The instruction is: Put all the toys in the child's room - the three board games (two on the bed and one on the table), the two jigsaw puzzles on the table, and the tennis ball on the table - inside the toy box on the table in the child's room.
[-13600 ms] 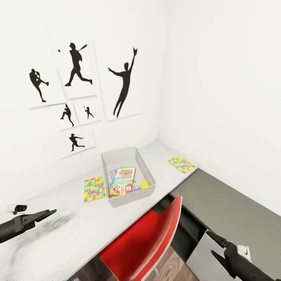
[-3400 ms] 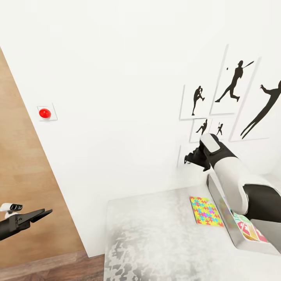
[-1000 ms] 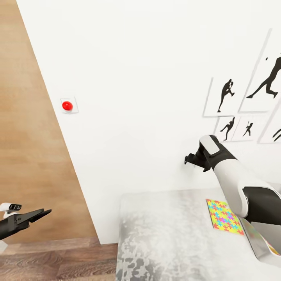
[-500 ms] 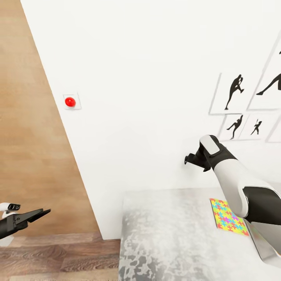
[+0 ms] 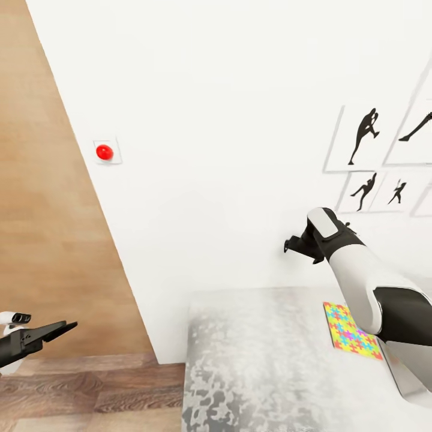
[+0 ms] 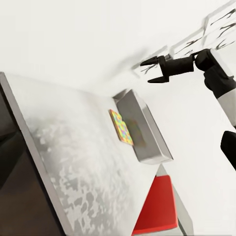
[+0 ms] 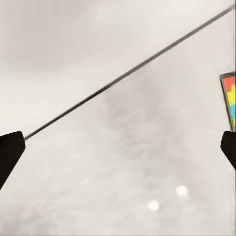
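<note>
The table (image 5: 258, 360) with its pale speckled top fills the lower middle of the head view. One jigsaw puzzle (image 5: 351, 330) lies flat on it at the right, beside the grey toy box (image 5: 409, 384), whose corner peeks out under my right forearm. My right gripper (image 5: 293, 245) is raised above the table close to the white wall, open and empty. The left wrist view shows the table (image 6: 64, 162), the puzzle (image 6: 121, 128), the toy box (image 6: 150, 132) and the right gripper (image 6: 153, 70). My left gripper (image 5: 57, 329) hovers above table height, left of the table, open and empty. The board games, tennis ball and bed are out of view.
A red button plate (image 5: 105, 152) sits on the white wall, with black silhouette pictures (image 5: 366, 138) further right. A brown wooden panel (image 5: 42, 210) and plank floor (image 5: 90, 390) lie left of the table. A red chair (image 6: 157, 206) stands at the table's front edge.
The whole view has hardly changed, so the puzzle and pictures sit almost where they were. Both arms keep the same pose.
</note>
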`<state>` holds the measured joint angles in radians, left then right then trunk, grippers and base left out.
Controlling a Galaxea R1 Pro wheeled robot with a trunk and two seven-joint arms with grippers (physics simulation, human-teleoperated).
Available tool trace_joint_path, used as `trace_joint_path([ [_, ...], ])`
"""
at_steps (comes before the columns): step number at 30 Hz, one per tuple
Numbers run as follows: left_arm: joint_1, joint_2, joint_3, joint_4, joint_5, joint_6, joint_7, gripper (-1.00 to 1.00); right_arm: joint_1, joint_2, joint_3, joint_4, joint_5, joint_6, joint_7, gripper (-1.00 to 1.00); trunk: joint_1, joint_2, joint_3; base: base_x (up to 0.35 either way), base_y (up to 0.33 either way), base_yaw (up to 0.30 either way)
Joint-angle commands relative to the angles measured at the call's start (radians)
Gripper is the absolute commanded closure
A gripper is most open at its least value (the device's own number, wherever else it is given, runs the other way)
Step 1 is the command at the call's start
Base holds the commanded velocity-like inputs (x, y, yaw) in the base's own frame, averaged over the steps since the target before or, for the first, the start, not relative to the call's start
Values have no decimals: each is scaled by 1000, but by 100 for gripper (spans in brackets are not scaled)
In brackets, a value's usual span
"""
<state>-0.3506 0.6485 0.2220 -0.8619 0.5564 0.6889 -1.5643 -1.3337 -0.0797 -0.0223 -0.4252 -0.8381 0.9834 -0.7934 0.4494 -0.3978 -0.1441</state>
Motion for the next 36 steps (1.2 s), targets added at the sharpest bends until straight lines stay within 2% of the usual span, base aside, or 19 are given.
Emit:
trace_joint_path([
  [1,-1,0,0,0,0,11,-3,-100,-1,0,-2,-1,-7,3,-9,-100,1,-2,-3,0,0,-197],
  [10,-1,0,-1,0,0,11,-3,-100,-1,0,-2,-1,-7,3,-9,-100,1,-2,-4,0,0,-140],
  [36,-1,0,0,0,0,11,-3,-100,-1,1,-2,-1,-7,3,-9,-100,1,-2,-4,0,0,-8],
])
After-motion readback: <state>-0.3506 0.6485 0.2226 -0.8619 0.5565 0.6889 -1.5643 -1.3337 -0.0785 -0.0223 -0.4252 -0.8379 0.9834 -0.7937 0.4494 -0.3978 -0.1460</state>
